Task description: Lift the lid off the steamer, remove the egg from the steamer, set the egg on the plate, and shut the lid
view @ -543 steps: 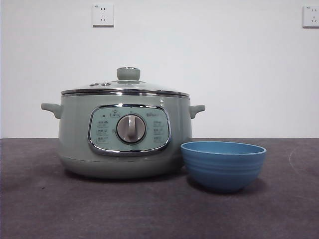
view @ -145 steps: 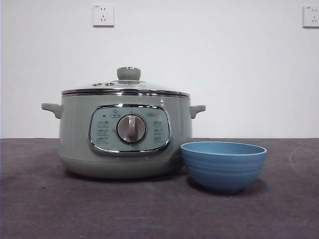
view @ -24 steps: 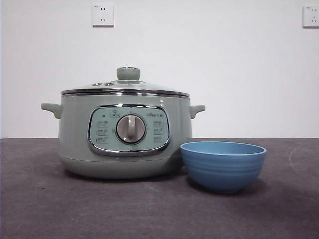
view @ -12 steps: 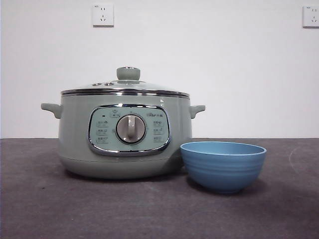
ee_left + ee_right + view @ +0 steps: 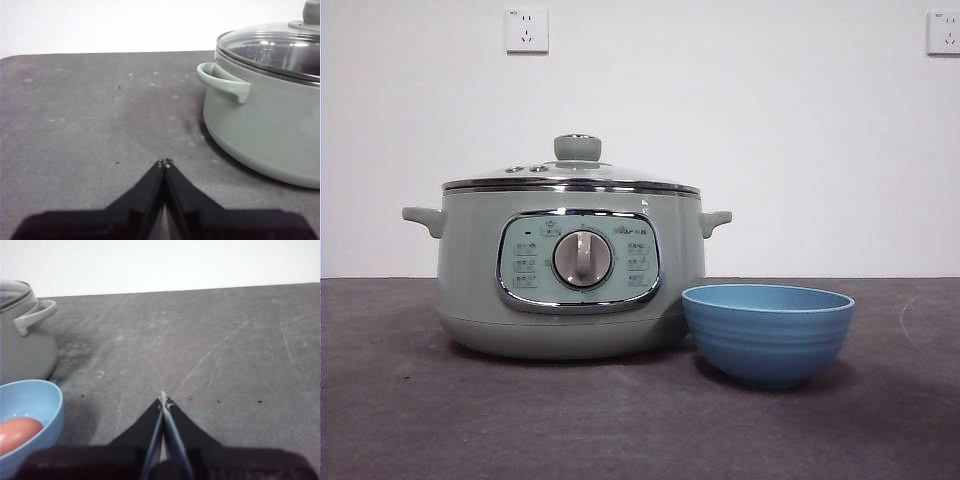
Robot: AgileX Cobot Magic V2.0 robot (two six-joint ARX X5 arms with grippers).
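The sage-green steamer (image 5: 570, 270) stands left of centre on the table with its lid (image 5: 572, 178) seated on the rim, knob up. The steamer (image 5: 265, 120) and the lid (image 5: 272, 50) also show in the left wrist view. To its right sits the blue plate (image 5: 768, 332), a small ribbed bowl. In the right wrist view the egg (image 5: 19, 434) lies inside the plate (image 5: 35, 400). My left gripper (image 5: 164, 162) is shut over bare table beside the steamer's handle. My right gripper (image 5: 163, 401) is shut over bare table, apart from the plate. Neither holds anything.
The dark grey table (image 5: 620, 420) stretches in front of and beside both vessels. A white wall behind carries two sockets (image 5: 526, 30). The steamer's side handle (image 5: 35, 315) sticks out toward the plate.
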